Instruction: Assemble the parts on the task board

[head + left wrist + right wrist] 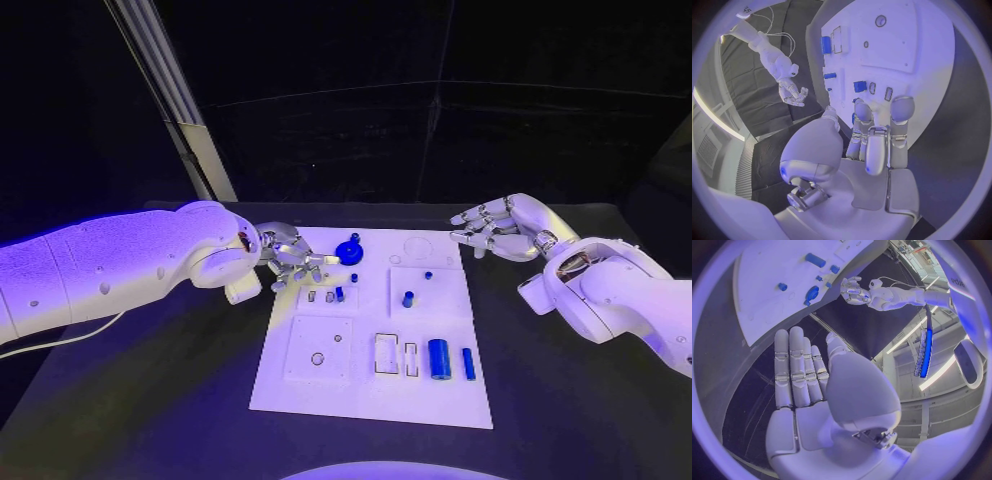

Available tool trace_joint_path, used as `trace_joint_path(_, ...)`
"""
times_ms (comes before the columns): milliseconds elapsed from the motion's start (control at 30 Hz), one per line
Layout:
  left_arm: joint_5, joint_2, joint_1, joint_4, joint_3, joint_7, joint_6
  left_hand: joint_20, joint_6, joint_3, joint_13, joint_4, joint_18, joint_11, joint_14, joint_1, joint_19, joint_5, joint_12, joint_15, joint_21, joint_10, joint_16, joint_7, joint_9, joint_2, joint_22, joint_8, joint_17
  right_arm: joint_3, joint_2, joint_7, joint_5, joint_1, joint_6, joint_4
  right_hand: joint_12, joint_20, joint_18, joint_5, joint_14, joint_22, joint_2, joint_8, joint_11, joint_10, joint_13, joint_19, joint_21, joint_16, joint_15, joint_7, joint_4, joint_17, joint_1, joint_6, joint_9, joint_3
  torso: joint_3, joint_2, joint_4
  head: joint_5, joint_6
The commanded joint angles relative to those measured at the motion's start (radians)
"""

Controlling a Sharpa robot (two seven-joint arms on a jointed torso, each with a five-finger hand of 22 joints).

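While the left hand (293, 258) hovers over the task board's (378, 390) far-left corner, fingers loosely spread and holding nothing, the round blue part (349, 250) sits just beside them. Advice: close slowly and squarely on it. Right hand (498, 228): fingers extended, idle, off the board.

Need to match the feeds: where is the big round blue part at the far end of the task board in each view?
Head view: the round blue part sits at the board's far end, beside the left hand.
Left wrist view: I cannot pick it out with confidence.
Right wrist view: the blue blob near the board's edge, close to the left hand.
Shared landmark: the white task board.
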Motion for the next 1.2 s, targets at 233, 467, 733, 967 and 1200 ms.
trace_joint_path(233, -0.112, 0.062, 0.029, -0.021, 0.000, -0.083, 0.055, 0.003, -0.015, -0.020, 0.007, 0.001, -0.005, -0.001, 0.080, 0.021, 0.004, -0.003, 0.011, -0.005, 0.013, 0.005, 0.008, -0.002, 0.013, 0.005, 0.017, 0.021, 0.155, 0.001, 0.011, 0.151, 0.239, 0.003, -0.036, -0.019, -0.151, 0.045, 0.014, 0.004, -0.014, -0.225, 0.013, -0.009, 0.022, 0.088, -0.355, 0.047, -0.325, -0.357, 0.047, 0.018, 0.012, -0.211, 0.053, 0.006, -0.004, -0.040, 0.0045, -0.007, -0.0054, 0.009, -0.009)
trace_joint_path(467, -0.157, 0.115, 0.033, -0.054, 0.000, -0.110, 0.112, 0.003, -0.027, 0.007, 0.055, -0.005, -0.020, -0.004, 0.089, 0.082, 0.047, 0.003, 0.054, -0.007, 0.081, 0.038, 0.030, -0.005, 0.034, 0.055, 0.122, 0.058, 0.188, 0.001, 0.015, 0.163, 0.250, 0.003, -0.045, -0.027, -0.156, 0.054, 0.010, 0.006, -0.020, -0.259, 0.017, -0.008, 0.029, 0.079, -0.407, 0.058, -0.376, -0.401, 0.057, 0.028, 0.005, -0.244, 0.050, 0.007, -0.003, -0.061, 0.0045, -0.006, -0.0051, 0.013, -0.014)
trace_joint_path(733, -0.187, 0.159, 0.037, -0.089, -0.012, -0.171, 0.163, -0.001, -0.036, 0.008, 0.074, 0.000, -0.046, -0.007, 0.096, 0.088, 0.116, 0.003, 0.072, -0.011, 0.174, 0.050, 0.049, -0.008, 0.044, 0.053, 0.272, 0.079, 0.214, 0.001, 0.020, 0.177, 0.255, 0.004, -0.051, -0.029, -0.154, 0.056, 0.010, 0.010, -0.021, -0.271, 0.021, -0.009, 0.031, 0.074, -0.424, 0.062, -0.395, -0.414, 0.060, 0.028, -0.003, -0.255, 0.054, 0.007, -0.003, -0.066, 0.0038, -0.007, -0.0036, 0.015, -0.022)
trace_joint_path(967, -0.192, 0.178, 0.038, -0.103, -0.016, -0.229, 0.193, -0.006, -0.041, 0.011, 0.087, 0.000, -0.061, -0.010, 0.098, 0.088, 0.160, 0.003, 0.084, -0.015, 0.227, 0.057, 0.055, -0.011, 0.051, 0.061, 0.359, 0.093, 0.224, 0.001, 0.024, 0.180, 0.257, 0.004, -0.060, -0.032, -0.154, 0.057, 0.011, 0.012, -0.019, -0.275, 0.025, -0.009, 0.031, 0.072, -0.432, 0.066, -0.401, -0.417, 0.060, 0.030, -0.008, -0.260, 0.059, 0.007, -0.004, -0.065, 0.0032, -0.007, -0.0051, 0.018, -0.026)
trace_joint_path(1200, -0.193, 0.191, 0.038, -0.110, -0.017, -0.247, 0.212, -0.009, -0.039, 0.014, 0.114, 0.000, -0.068, -0.014, 0.102, 0.090, 0.179, 0.003, 0.106, -0.018, 0.248, 0.075, 0.066, -0.016, 0.059, 0.064, 0.396, 0.108, 0.241, 0.001, 0.028, 0.182, 0.258, 0.004, -0.062, -0.035, -0.153, 0.057, 0.011, 0.015, -0.019, -0.278, 0.026, -0.009, 0.032, 0.070, -0.438, 0.069, -0.405, -0.420, 0.060, 0.030, -0.011, -0.263, 0.062, 0.006, -0.004, -0.066, 0.0030, -0.007, -0.0047, 0.018, -0.027)
